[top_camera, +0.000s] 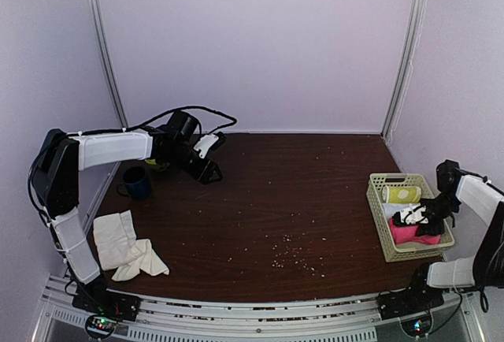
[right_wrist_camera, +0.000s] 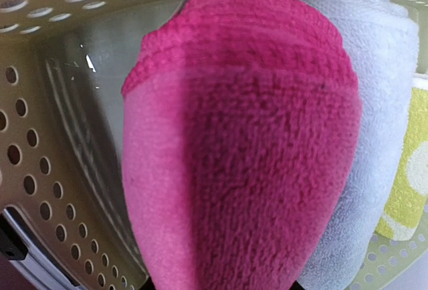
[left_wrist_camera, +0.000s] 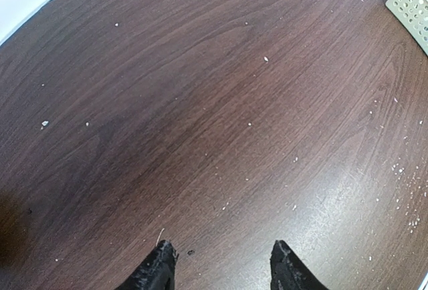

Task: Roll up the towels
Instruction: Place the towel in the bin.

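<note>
The pink towel [top_camera: 405,234], rolled into a thick bundle, is in the pale green basket [top_camera: 376,216] at the right. My right gripper [top_camera: 417,220] reaches down into the basket and is shut on it. In the right wrist view the pink towel [right_wrist_camera: 247,156] fills most of the picture and hides my fingers. The cream towel [top_camera: 126,247] lies crumpled and unrolled on the table at the front left. My left gripper [top_camera: 213,157] hovers at the back left, far from that towel. It is open [left_wrist_camera: 221,246] over bare wood with nothing between its fingers.
In the basket [right_wrist_camera: 40,103], a white towel roll [right_wrist_camera: 374,69] lies against the pink one, and a yellow-green roll [top_camera: 402,195] lies beyond it. A dark blue mug [top_camera: 136,182] stands at the left under the left arm. Crumbs dot the brown table [top_camera: 299,200].
</note>
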Robot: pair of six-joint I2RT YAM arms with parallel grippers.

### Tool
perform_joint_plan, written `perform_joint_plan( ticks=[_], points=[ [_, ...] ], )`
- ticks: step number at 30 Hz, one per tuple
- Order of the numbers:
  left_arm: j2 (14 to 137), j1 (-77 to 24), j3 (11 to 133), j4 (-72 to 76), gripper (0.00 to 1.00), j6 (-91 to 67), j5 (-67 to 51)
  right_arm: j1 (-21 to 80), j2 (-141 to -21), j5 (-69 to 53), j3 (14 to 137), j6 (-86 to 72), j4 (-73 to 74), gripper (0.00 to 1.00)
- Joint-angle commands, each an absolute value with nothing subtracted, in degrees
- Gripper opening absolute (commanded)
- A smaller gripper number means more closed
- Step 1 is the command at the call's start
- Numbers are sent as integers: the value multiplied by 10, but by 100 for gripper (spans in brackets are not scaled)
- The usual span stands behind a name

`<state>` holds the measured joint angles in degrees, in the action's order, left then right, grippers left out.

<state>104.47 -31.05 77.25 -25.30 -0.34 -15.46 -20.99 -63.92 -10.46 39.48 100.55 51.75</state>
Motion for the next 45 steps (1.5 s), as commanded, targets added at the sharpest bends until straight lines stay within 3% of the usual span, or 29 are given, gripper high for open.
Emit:
perform_joint_plan(
  ticks=[1, 9, 18, 23, 31, 38, 45],
  points=[
    [1049, -305, 774, -233, 50, -1, -166, -207, -665, -111, 383, 1000, 464, 13],
    [1058, -304, 775, -230, 50, -3, -170, -207, -705, -106, 364, 960, 287, 13],
    [1066, -303, 775, -229, 50, -3, -173, -207, -729, -164, 375, 950, 217, 14],
    [1070, -303, 779, -229, 50, -5, -178, -207, -746, -127, 347, 983, 217, 35],
    [1069, -303, 778, -229, 50, -4, -185, -207, -752, -110, 394, 988, 316, 59],
    [1063, -302, 776, -229, 50, -5, -188, -207, -726, -85, 432, 996, 412, 70],
    [1059, -302, 777, -235, 50, -4, -197, -206, -734, -54, 435, 995, 432, 75]
  ],
)
